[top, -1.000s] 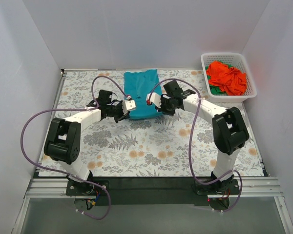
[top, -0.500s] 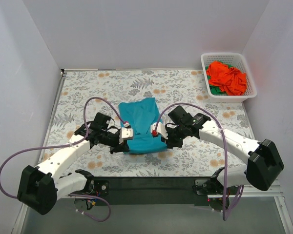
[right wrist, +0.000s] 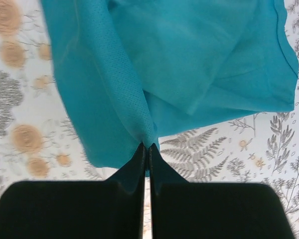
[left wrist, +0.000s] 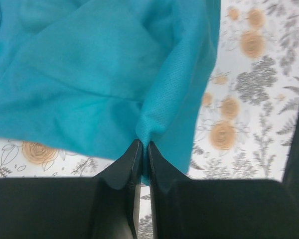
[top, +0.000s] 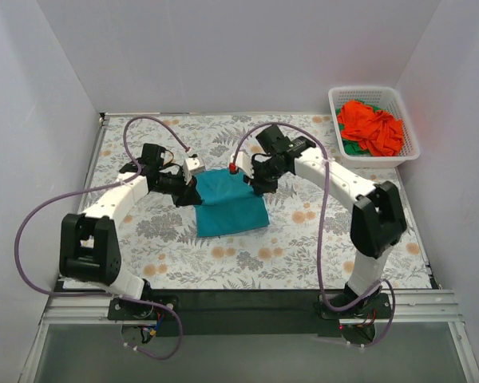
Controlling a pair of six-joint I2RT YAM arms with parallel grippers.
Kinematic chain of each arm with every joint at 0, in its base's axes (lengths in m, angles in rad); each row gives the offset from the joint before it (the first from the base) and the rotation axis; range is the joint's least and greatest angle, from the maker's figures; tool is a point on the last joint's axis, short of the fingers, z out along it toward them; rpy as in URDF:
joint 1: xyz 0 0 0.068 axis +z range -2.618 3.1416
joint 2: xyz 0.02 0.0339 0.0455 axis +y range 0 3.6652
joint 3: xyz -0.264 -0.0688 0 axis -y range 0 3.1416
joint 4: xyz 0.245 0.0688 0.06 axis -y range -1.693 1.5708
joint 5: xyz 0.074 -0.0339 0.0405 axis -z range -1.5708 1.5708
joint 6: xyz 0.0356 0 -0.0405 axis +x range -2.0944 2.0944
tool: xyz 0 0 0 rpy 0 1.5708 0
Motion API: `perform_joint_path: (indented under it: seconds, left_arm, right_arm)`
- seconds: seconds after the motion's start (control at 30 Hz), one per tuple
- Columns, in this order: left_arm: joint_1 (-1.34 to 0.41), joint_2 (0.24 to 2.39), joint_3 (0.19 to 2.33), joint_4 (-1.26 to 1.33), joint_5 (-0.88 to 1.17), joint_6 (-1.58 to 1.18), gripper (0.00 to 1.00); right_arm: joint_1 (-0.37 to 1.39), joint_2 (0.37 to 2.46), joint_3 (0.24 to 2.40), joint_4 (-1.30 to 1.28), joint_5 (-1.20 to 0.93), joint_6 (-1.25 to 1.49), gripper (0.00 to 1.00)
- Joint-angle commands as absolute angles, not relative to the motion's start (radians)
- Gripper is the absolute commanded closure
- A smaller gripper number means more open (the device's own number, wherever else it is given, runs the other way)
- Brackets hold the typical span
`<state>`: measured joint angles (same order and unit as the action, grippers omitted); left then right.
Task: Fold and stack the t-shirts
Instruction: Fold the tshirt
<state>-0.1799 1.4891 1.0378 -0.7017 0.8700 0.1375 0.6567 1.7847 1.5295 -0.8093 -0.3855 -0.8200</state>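
Teal shirt point(top: 227, 206) gripped at both side edges, centre of the top view.

At centre left of the top view, the left gripper point(top: 195, 185) is seen closed tight on the shirt's left edge, partway down. In the left wrist view a pucker of teal cloth is nipped between the dark fingers point(left wrist: 120, 174) at the lower middle of the frame. The shirt is spread between and below the two grippers, its lower part laid on the floral mat point(top: 319, 239). At centre right, the right gripper point(top: 255, 185) is likewise clamped shut on the right edge, partway down, and in the right wrist view a fold of teal cloth is pinched at the fingertips. In the upper right corner of the top view a white basket point(top: 366, 90) is set, with an orange shirt point(top: 371, 126) heaped in it and a green shirt point(top: 351, 147) partly seen under its lower left.
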Motion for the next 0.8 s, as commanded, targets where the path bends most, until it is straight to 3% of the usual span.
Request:
perform_joint_path:
  seconds: [0.0, 0.2, 0.37, 0.7, 0.77]
  left_arm:
    - [-0.152, 1.574, 1.081, -0.582, 0.856, 0.144, 0.93]
    - [-0.15, 1.779, 1.146, -0.442, 0.798, 0.101, 0.9]
    - [-0.179, 1.845, 1.157, -0.439, 0.764, 0.075, 0.89]
    - [-0.264, 1.574, 0.85, -0.566, 0.802, 0.121, 0.89]
    - [-0.273, 1.49, 0.801, -0.572, 0.805, 0.1, 0.86]
  right_arm:
    - [0.609, 1.931, 1.682, -0.818, -0.388, -0.887, 0.99]
    - [0.571, 2.154, 1.813, -0.812, -0.364, -0.896, 0.99]
    - [0.574, 2.171, 1.718, -0.782, -0.377, -0.891, 0.99]
    - [0.644, 1.912, 1.255, -0.706, -0.544, -0.76, 0.99]
    - [0.646, 1.852, 1.206, -0.71, -0.6, -0.735, 0.89]
